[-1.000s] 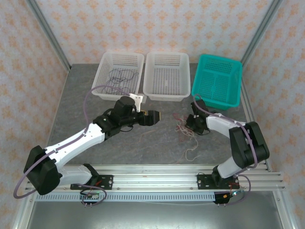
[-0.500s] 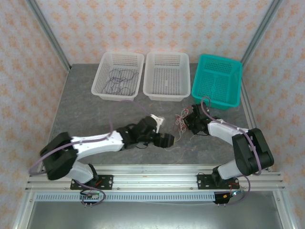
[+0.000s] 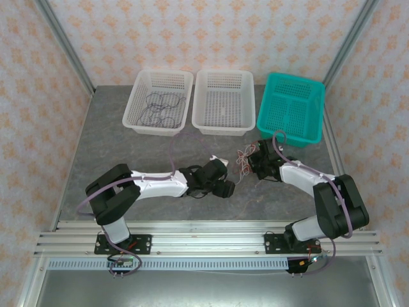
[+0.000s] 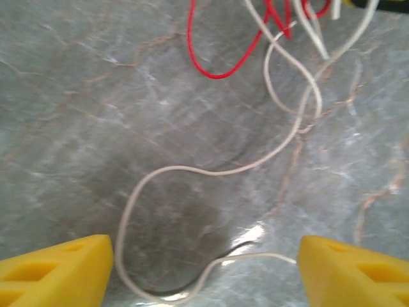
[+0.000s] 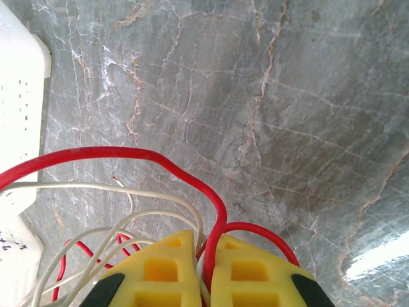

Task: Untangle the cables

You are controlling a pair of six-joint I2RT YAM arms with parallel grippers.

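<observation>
1. Left gripper — fingers wide apart, low over a white cable lying on the table.
2. Right gripper — clamped on the red-and-white cables, near a white basket.

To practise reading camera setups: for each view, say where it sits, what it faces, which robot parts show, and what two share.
Top external: above, behind the robot; looks down on table, baskets, both arms.
Left wrist: on left arm, facing table; open left gripper straddles white cable.
Right wrist: on right arm, facing table; right gripper shut on cables.
Shared: both wrist views show red, white cables.
</observation>
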